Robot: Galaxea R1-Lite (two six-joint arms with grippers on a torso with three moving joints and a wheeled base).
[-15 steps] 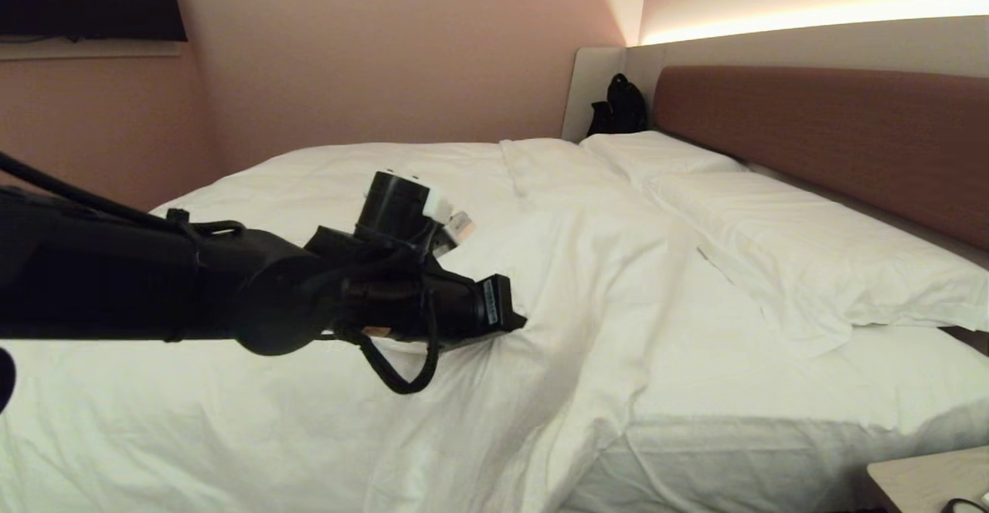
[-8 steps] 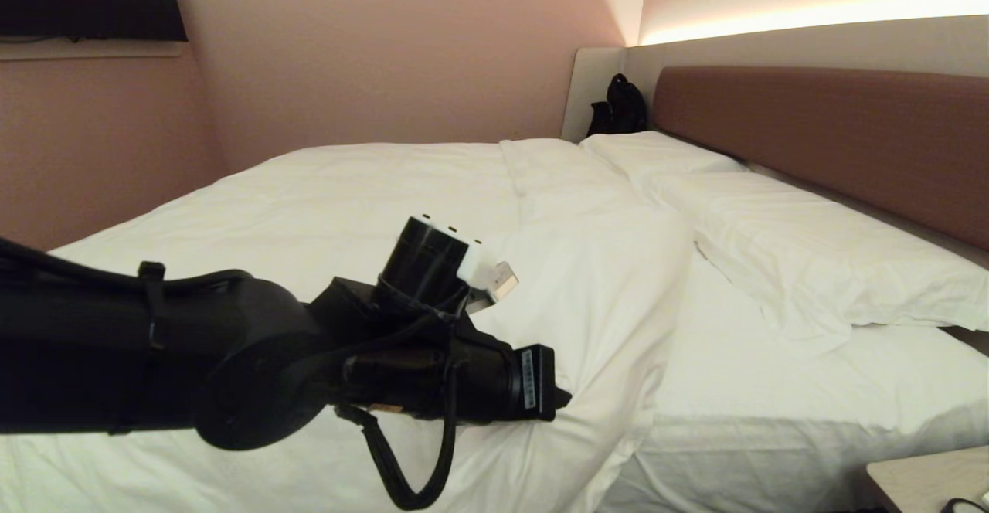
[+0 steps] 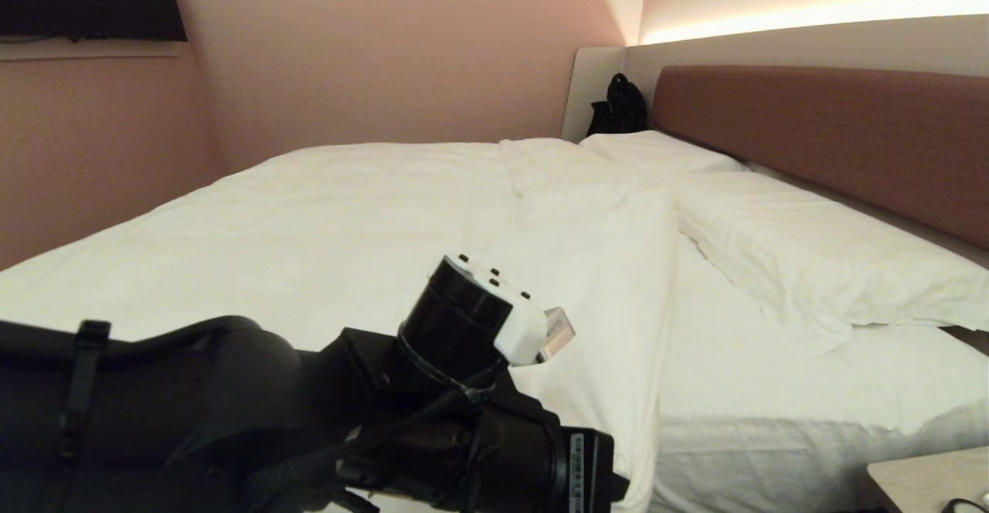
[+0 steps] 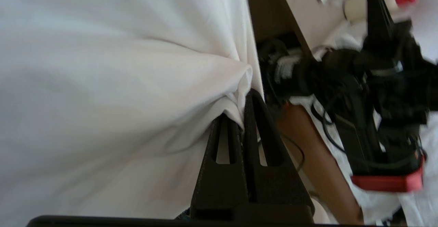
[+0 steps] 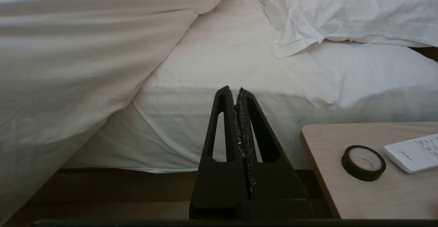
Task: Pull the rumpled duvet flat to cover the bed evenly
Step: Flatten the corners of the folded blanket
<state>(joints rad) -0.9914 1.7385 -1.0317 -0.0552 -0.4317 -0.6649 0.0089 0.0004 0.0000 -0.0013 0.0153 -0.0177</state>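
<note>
Up top, the head camera gives us the whole bed (image 3: 773,436): the duvet (image 3: 348,219) lies broad and fairly smooth over the left and middle, its near edge dropping over the mattress side, while a strip of sheet (image 3: 773,374) stays bare between it and the pillows (image 3: 811,258) by the reddish-brown headboard (image 3: 834,134). A dark bag (image 3: 618,105) sits in the far corner. The left arm (image 3: 232,412) fills the lower left of that view, but its fingertips are hidden there.

The left wrist camera settles it: the left hand (image 4: 239,107) is pressed together on a gathered fold of the duvet, white cloth bunching and fanning out from between the two black fingers (image 4: 222,145). Behind it, only this view catches a blurred tangle of black gear and cables with a red-edged part (image 4: 386,182).

Over to the right wrist camera, which shows the bedside bench (image 5: 376,186) with a roll of dark tape (image 5: 363,162) and a white remote (image 5: 414,152) just beside it. The right hand (image 5: 237,93) hangs low in front of the mattress side, fingers pressed tight together, holding nothing and touching nothing. From here the duvet's edge slopes down at the left, draping over the bed's side toward the floor, with the bare sheet and a pillow corner beyond.
</note>
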